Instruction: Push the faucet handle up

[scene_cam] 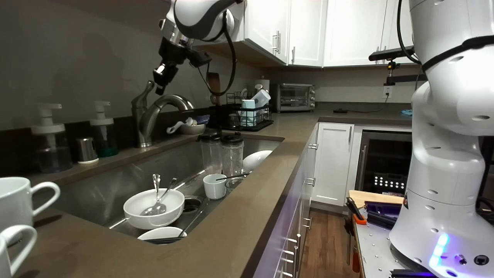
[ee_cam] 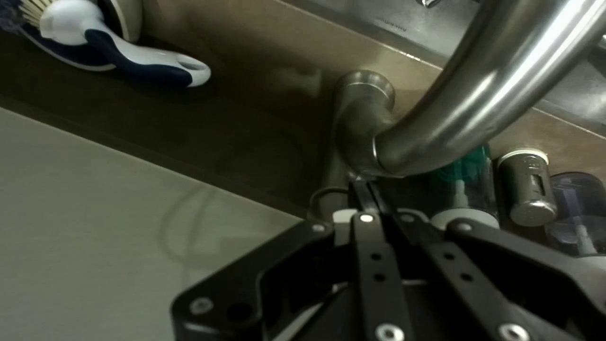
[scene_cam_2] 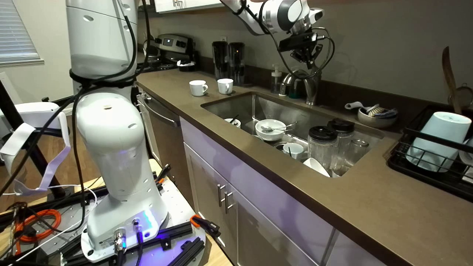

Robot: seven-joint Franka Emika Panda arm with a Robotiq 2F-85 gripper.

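The faucet handle [scene_cam: 145,94] is a slim brushed-metal lever that points up from the faucet body, behind the thick arched spout [scene_cam: 170,101]. My gripper [scene_cam: 159,91] points down, with its fingertips beside the handle's upper end and above the spout. A small gap shows there; I cannot tell the depth between them. In the wrist view the shut black fingers [ee_cam: 367,187] have nothing between them. They hide most of the lever, and only part of its base [ee_cam: 330,201] shows beside them. In an exterior view the gripper [scene_cam_2: 309,65] largely hides the handle.
Soap dispensers [scene_cam: 103,131] and a metal cap [scene_cam: 88,150] stand beside the faucet. A bowl with a brush [scene_cam_2: 377,116] stands on its other side. The sink [scene_cam_2: 255,103] holds bowls, cups and lidded jars. A dish rack [scene_cam_2: 425,162] and white mugs [scene_cam_2: 198,88] stand on the counter.
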